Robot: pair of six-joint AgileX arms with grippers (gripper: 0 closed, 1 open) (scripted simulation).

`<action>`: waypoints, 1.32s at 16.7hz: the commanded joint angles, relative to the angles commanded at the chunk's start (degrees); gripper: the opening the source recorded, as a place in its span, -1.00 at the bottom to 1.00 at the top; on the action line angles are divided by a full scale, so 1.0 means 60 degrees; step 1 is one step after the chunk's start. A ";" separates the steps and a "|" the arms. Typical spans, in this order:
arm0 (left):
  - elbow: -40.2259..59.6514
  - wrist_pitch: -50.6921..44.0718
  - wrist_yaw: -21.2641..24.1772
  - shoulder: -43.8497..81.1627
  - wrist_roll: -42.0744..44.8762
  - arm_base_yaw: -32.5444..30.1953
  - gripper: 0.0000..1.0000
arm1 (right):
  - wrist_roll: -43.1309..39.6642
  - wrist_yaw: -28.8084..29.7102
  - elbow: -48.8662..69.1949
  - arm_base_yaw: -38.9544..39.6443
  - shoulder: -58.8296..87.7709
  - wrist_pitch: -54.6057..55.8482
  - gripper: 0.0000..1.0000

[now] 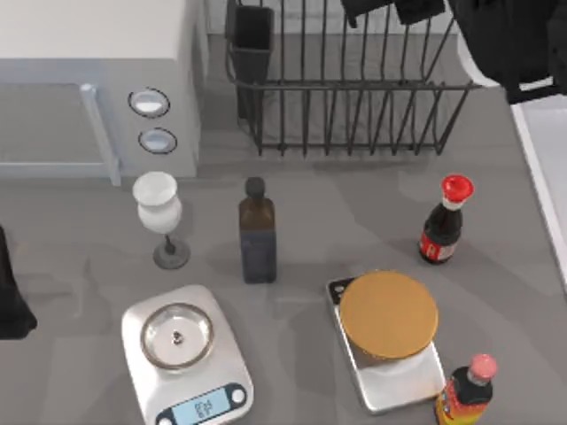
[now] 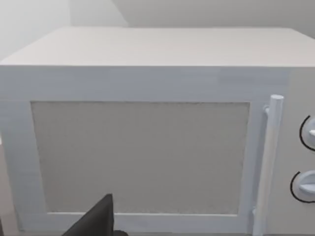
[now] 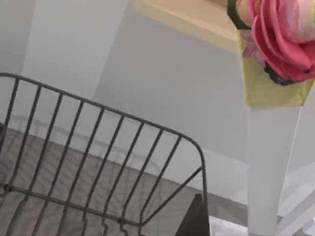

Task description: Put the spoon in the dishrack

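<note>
Right gripper [image 1: 390, 7] poised above the far right part of the dishrack [image 1: 354, 115], at the far edge of the table; width of opening, and any hold on the spoon, impossible to tell. Probably placed there for lowering a spoon between the upright bars or towards the utensil cup [image 1: 252, 53] at the rack's far left corner. Right arm [image 1: 514, 44] reaching in from the far right, wrist tilted so as to look across the curved rim [image 3: 197, 152] rather than straight down. Left gripper [image 2: 98, 221] parked at the table's left edge, facing the microwave [image 1: 97, 80]; opening likewise impossible to tell. Nearer: wine glass [image 1: 158, 212], dark bottle [image 1: 257, 239], two scales.
</note>
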 joint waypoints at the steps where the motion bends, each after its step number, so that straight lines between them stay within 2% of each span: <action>1: 0.0000 0.0000 0.0000 0.0000 0.0000 0.0000 1.00 | 0.0330 0.0460 -0.0019 0.0598 -0.0077 0.0665 -1.00; 6: 0.0000 0.0000 0.0000 0.0000 0.0000 0.0000 1.00 | 0.1226 0.2138 -0.0087 0.2291 -0.0382 0.2935 -1.00; 11: 0.0000 0.0000 0.0000 0.0000 0.0000 0.0000 1.00 | 0.1295 0.2347 -0.0094 0.2435 -0.0416 0.3190 -1.00; 16: 0.0000 0.0000 0.0000 0.0000 0.0000 0.0000 1.00 | 0.1276 0.1798 -0.0139 0.1911 0.0290 0.3804 -1.00; 22: 0.0000 0.0000 0.0000 0.0000 0.0000 0.0000 1.00 | 0.1233 0.0306 -0.0525 0.0371 0.3111 0.7313 -1.00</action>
